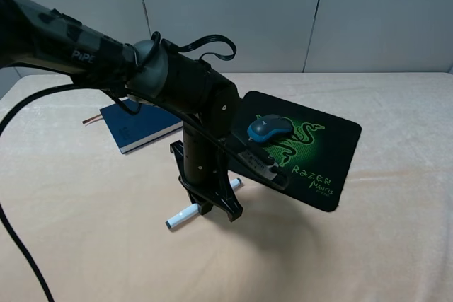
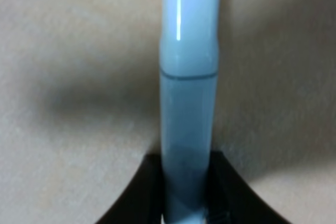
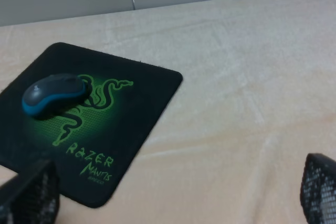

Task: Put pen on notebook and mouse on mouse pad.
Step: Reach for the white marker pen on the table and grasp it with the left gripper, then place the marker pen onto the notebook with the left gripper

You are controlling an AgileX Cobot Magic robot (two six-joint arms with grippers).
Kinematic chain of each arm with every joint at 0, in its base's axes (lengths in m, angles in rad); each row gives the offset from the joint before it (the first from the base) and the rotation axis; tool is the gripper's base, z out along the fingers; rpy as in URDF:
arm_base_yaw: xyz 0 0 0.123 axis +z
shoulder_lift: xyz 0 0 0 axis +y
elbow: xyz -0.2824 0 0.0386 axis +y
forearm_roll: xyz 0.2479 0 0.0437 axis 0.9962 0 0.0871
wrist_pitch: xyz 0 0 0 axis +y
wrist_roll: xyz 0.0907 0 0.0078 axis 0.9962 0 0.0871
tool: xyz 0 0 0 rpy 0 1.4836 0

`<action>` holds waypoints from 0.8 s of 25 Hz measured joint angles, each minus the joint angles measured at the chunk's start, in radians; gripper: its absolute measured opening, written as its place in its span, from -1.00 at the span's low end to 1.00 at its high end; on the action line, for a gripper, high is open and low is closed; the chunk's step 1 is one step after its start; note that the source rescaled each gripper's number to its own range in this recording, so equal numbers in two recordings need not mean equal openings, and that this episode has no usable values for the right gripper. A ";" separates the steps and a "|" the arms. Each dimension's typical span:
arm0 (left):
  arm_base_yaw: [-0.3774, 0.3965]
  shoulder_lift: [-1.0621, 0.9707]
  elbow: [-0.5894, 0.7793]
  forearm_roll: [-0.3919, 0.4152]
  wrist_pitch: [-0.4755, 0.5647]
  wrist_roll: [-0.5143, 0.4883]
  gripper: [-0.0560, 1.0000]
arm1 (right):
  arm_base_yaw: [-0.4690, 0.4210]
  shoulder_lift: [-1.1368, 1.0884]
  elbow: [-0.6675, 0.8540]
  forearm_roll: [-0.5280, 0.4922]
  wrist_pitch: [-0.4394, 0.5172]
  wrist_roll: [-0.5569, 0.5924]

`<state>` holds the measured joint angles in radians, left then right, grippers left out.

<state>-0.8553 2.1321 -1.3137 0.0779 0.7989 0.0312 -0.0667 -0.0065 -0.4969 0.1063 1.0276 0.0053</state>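
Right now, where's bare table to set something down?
Free: table right of the pad; near strip in front of the pen; left patch nearer than the notebook. Crowded: middle, where the left gripper sits at the pen between notebook and pad. The mouse takes part of the pad.

The beige table [image 1: 396,245] carries the notebook [image 1: 138,126], pen [image 1: 182,218] and mouse pad [image 1: 340,134].

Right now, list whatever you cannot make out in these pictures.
1. Slim white pen: its middle, in the exterior high view, is hidden behind the left tool. Both ends are cut off in the left wrist view.
2. Left tool's grip: blurred at the left wrist view's edge, so contact with the pen is unclear.
3. Dark navy hardcover notebook: one corner, in the exterior high view, is covered by the black left arm.
4. Right tool: only its fingertips show, in the right wrist view.
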 joint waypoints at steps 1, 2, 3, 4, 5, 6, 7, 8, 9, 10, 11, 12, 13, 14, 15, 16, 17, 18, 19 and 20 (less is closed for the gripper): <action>0.000 0.000 0.000 0.000 0.003 0.000 -0.89 | 0.000 0.000 0.000 0.000 0.000 0.000; 0.000 0.000 0.000 0.000 0.006 0.000 -0.89 | 0.000 0.000 0.000 0.000 0.000 0.000; 0.000 0.000 0.000 0.000 0.011 0.000 -0.89 | 0.000 0.000 0.000 0.000 0.000 0.000; 0.000 0.000 0.000 0.000 0.016 0.000 -0.89 | 0.000 0.000 0.000 0.000 0.000 0.000; 0.000 0.000 0.000 0.000 0.023 -0.001 -0.89 | 0.000 0.000 0.000 0.000 0.000 0.000; 0.000 0.000 0.000 0.000 0.028 -0.007 -0.89 | 0.000 0.000 0.000 0.000 0.000 0.000; 0.000 -0.001 0.000 0.000 0.032 -0.016 -0.89 | 0.000 0.000 0.000 0.000 0.000 0.000; 0.000 -0.003 0.000 0.000 0.037 -0.025 -0.89 | 0.000 0.000 0.000 0.000 0.000 0.000; 0.000 -0.008 0.000 0.000 0.043 -0.031 -0.89 | 0.000 0.000 0.000 0.000 0.000 0.000; 0.000 -0.016 0.000 0.000 0.050 -0.046 -0.89 | 0.000 0.000 0.000 0.000 0.000 0.000; 0.000 -0.028 0.000 0.000 0.056 -0.050 -0.89 | 0.000 0.000 0.000 0.000 0.000 0.000; 0.000 -0.041 0.000 0.000 0.060 -0.052 -0.89 | 0.000 0.000 0.000 0.000 0.000 0.000; 0.000 -0.057 0.000 0.000 0.067 -0.055 -0.89 | 0.000 0.000 0.000 0.000 0.000 0.000; 0.000 -0.072 0.000 0.000 0.077 -0.057 -0.89 | 0.000 0.000 0.000 0.000 0.000 0.000; 0.000 -0.087 0.000 0.000 0.088 -0.057 -0.89 | 0.000 0.000 0.000 0.000 0.000 0.000; 0.000 -0.098 0.000 0.000 0.100 -0.058 -0.89 | 0.000 0.000 0.000 0.000 0.000 0.000; 0.000 -0.111 0.000 0.000 0.112 -0.059 -0.89 | 0.000 0.000 0.000 0.000 0.000 0.000; 0.000 -0.125 0.000 0.000 0.127 -0.059 -0.89 | 0.000 0.000 0.000 0.000 0.000 0.000; 0.000 -0.136 0.000 0.000 0.140 -0.059 -0.89 | 0.000 0.000 0.000 0.000 0.000 0.000; 0.000 -0.150 0.000 0.001 0.150 -0.060 -0.89 | 0.000 0.000 0.000 0.000 0.000 0.000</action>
<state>-0.8553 1.9822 -1.3137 0.0791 0.9490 -0.0291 -0.0667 -0.0065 -0.4969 0.1063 1.0276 0.0053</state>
